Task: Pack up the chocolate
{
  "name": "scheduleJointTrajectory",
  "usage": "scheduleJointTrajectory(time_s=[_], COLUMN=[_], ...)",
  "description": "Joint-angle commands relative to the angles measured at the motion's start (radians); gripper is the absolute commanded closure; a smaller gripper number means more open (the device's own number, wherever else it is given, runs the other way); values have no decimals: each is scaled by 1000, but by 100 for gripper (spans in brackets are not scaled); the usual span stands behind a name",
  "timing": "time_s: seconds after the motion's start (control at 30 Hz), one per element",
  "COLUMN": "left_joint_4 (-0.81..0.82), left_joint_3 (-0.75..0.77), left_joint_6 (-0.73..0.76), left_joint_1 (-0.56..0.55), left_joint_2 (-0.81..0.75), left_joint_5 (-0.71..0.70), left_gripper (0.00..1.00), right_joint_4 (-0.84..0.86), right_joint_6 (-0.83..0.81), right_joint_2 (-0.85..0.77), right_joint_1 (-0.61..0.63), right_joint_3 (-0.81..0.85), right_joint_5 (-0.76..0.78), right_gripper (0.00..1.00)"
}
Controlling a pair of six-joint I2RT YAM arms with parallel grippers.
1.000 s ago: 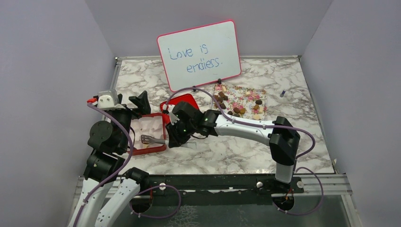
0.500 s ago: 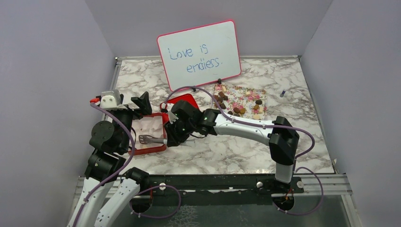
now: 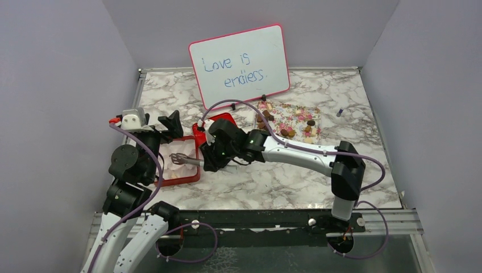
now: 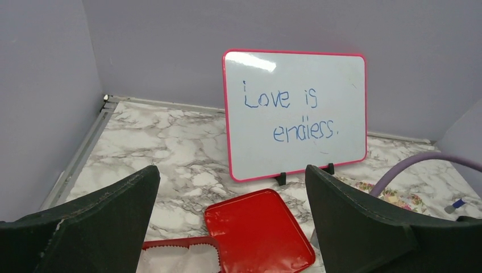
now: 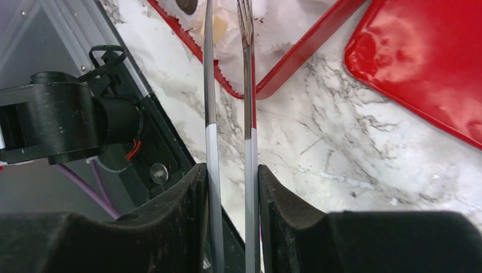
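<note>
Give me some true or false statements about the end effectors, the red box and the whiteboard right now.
1. The right end effector grips metal tongs. True.
2. The left end effector also grips the tongs. False: it is open and empty.
3. The whiteboard reads "Love is endless." True.
4. The red lid covers the box. False: it lies on the table beside the open box.
5. Chocolate pieces lie on the flowered tray. True.
</note>
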Motion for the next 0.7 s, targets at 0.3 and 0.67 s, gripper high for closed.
scheduleJointTrajectory(time_s=[0.3,0.67], left_joint_4=[25,14], left_joint_3=[-62,-108], left_joint_6=[-71,-47], left_joint_1=[-4,-4], left_joint_2=[38,129], left_joint_5=[73,161], left_gripper=[1,1], right_joint_4=[-163,-349], right_joint_6=[-63,-63], right_joint_2=[-240,-385], right_joint_1=[-52,-203], right_joint_3=[-62,-147], right_joint_5=[394,603], right_gripper=[63,62])
